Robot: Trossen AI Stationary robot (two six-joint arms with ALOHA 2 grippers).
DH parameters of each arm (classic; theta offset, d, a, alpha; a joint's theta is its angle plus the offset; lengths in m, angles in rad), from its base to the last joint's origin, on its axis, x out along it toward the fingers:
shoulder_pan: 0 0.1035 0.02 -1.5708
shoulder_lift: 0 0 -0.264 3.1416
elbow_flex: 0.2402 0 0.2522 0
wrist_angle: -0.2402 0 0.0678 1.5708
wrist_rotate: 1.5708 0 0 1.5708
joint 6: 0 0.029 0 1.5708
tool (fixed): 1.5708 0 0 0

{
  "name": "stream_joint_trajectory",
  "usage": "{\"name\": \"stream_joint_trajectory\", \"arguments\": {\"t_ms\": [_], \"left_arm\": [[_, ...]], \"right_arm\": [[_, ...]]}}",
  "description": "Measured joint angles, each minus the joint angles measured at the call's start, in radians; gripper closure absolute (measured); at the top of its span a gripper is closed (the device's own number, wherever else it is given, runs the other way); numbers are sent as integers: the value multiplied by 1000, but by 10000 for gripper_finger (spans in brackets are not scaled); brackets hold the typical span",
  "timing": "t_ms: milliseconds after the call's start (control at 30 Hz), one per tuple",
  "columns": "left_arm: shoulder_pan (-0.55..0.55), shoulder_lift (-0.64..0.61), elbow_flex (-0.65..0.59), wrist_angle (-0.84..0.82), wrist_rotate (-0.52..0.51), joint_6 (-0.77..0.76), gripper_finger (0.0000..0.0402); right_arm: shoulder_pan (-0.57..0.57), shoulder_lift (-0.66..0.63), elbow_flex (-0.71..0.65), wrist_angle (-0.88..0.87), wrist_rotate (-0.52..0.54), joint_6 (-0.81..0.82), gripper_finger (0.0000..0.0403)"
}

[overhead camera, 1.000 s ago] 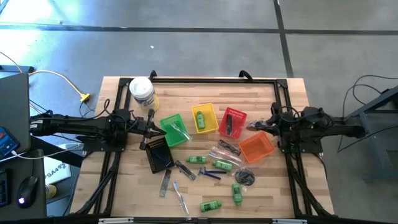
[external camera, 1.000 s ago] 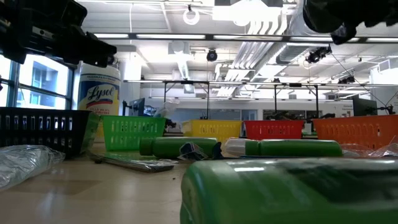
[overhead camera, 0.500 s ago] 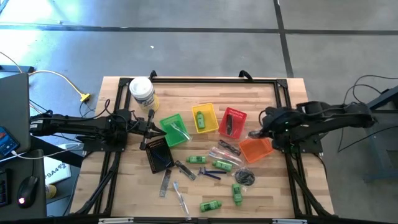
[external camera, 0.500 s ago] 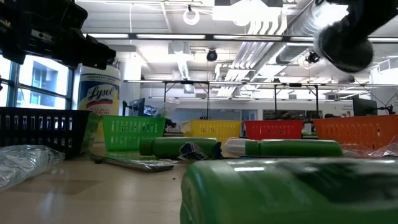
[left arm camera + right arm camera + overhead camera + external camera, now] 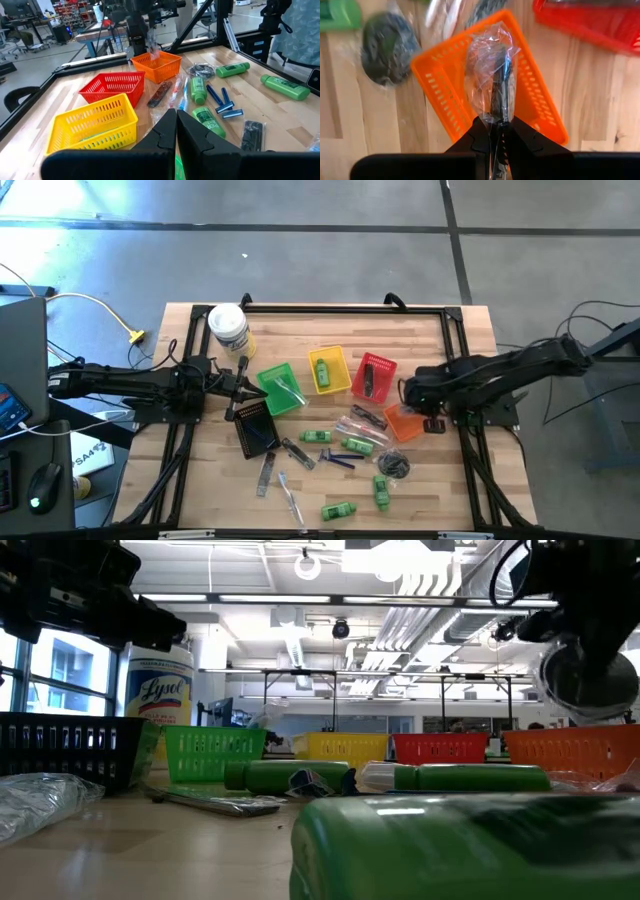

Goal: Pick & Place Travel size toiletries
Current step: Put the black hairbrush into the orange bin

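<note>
My right gripper [image 5: 408,394] points down over the orange basket [image 5: 532,95], shut on a dark toiletry in a clear plastic wrapper [image 5: 492,70]. My left gripper [image 5: 176,131] is shut and held level above the table's left part near the green basket [image 5: 278,387], touching nothing. Loose toiletries lie on the wood. Among them are green mini bottles [image 5: 360,445], blue razors [image 5: 335,459], a dark round piece [image 5: 395,465], grey combs [image 5: 268,470] and clear sticks [image 5: 290,498]. A green bottle lies in the yellow basket [image 5: 330,370]. My right gripper pinches the wrapped toiletry's upper end [image 5: 496,120] between its two fingers, coming from above and pointing down. The wrapper and the dark piece inside hang below the fingertips, lifted clear above the orange basket.
A red basket [image 5: 373,376] holding a dark item stands between the yellow and orange ones. A black basket [image 5: 255,427] sits at the near left. A white canister with a yellow label [image 5: 228,327] stands at the far left. A black frame rims the table.
My right arm has reached out from the table's right edge toward the orange basket. Its gripper has tipped from level to pointing down, carrying the wrapped toiletry over the basket. My left arm has kept still.
</note>
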Motion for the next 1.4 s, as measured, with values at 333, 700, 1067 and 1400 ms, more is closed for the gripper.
{"name": "stream_joint_trajectory", "arguments": {"t_ms": [333, 700, 1067, 1400], "left_arm": [[0, 0, 0, 7, 0, 0, 394], [0, 0, 0, 7, 1, 0, 394], [0, 0, 0, 8, 1, -8, 394], [0, 0, 0, 8, 1, -8, 394]], "right_arm": [[21, 132, 0, -37, -17, 0, 373], [21, 204, 0, -51, -23, -1, 372], [21, 267, 0, 29, -15, 3, 340], [34, 267, 0, 60, 73, -7, 331]]}}
